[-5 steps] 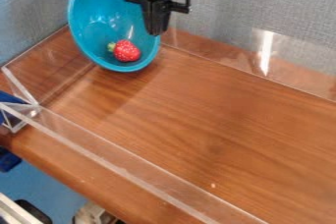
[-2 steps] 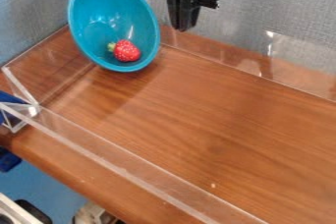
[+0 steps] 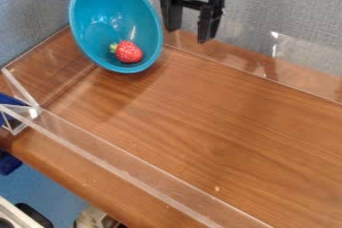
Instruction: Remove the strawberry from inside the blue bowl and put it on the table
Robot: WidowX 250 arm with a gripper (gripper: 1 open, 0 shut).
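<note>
Camera view, single fixed angle: gripper point(image 3: 193, 22) hangs pointing down at the back of the bench point(image 3: 201, 102), jaws spread apart with clear daylight between the two fingers, nothing in them. Strawberry point(image 3: 128, 53) sits inside the blue bowl point(image 3: 110, 17), low against the inner wall near the rim that touches the bench. Bowl is tipped up on its edge, mouth facing the camera and a bit right, leaning back toward the grey wall, so the berry rests in the lowest part of the tilted cup rather than a flat bottom. Key relation: berry lies left of and below the jaws in frame, with the bowl's right rim sitting between the two. Gripper is just beside that rim, outside the bowl, not over the opening. My read: task not yet started on the berry side, approach step is in hand. Next move needs a shift left plus a descent into the mouth while clearing the right rim; a straight vertical drop looks awkward given the tilt. Berry is small and roundish, long axis too small to call. Risk: nudging the rim could roll or tip the bowl.
</note>
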